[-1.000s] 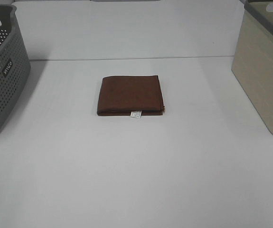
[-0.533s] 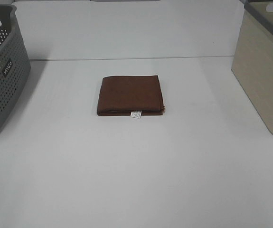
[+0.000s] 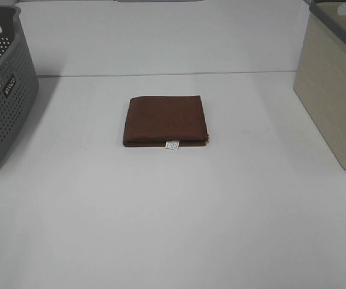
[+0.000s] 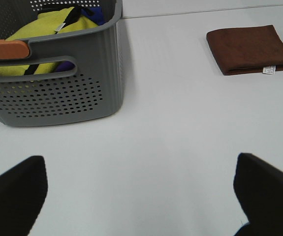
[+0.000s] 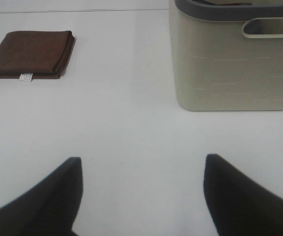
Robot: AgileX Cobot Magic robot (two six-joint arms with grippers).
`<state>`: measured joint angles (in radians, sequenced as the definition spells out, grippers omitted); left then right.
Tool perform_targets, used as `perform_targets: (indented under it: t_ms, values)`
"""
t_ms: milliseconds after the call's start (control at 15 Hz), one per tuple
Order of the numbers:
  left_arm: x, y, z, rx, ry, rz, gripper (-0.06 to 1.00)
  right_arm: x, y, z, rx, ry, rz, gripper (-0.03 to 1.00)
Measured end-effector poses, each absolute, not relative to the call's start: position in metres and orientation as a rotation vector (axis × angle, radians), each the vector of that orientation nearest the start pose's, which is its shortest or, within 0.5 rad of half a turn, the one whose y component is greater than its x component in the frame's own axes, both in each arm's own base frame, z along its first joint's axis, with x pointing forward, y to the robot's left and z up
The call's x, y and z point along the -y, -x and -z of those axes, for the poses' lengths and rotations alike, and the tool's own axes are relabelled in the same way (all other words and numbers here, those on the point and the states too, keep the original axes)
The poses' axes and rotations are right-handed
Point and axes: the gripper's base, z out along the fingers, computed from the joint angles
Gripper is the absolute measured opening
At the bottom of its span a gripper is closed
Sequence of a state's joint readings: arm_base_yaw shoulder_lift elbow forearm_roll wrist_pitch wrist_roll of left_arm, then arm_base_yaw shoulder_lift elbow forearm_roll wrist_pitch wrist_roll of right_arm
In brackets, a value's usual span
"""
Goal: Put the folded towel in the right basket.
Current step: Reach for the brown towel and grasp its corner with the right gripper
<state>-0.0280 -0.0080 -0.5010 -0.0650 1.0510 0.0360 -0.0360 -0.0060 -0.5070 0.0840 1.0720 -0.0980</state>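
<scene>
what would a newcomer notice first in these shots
The dark brown towel stands out most, folded flat in the middle of the white table. A perforated gray basket sits at the left edge with a yellow item inside. A beige basket stands at the right edge.

One folded brown towel (image 3: pixel 165 120) carrying one white tag (image 3: pixel 173 144); two baskets, a grey perforated basket (image 3: pixel 4 102) at nine o'clock, a beige basket (image 3: pixel 332 90) at three o'clock; two arms' ends, left end effector (image 4: pixel 140 162), right end effector (image 5: pixel 142 161); one table (image 3: pixel 173 229)
</scene>
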Motion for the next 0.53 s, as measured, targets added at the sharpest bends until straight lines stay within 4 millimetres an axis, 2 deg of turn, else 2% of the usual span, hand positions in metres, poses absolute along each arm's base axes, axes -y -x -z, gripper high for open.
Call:
perform_targets:
  t_ms: [533]
  values:
    - [0.0050,0.0061,-0.2784,-2.024,-0.068,0.072,0.98,-0.0070,0.0070,-0.2785,-2.039,0.068,-0.017,0.66]
